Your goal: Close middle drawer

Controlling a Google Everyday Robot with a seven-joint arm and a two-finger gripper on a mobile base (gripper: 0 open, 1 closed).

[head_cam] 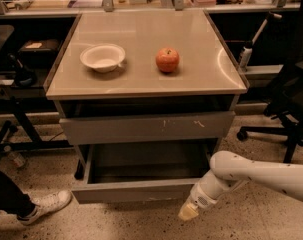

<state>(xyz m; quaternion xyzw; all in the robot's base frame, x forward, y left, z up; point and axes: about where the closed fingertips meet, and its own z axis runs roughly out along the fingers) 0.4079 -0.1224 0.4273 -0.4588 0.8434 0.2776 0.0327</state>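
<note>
Over a speckled floor (116,221), the worktop (141,81) carries a bowl (102,57) and an apple (167,60). Below, the middle drawer (136,190) is pulled out. The gripper (189,211) hangs low off the right end of its front; open or closed, I cannot tell. A push from there may slip beneath the front or skew the drawer.
</note>
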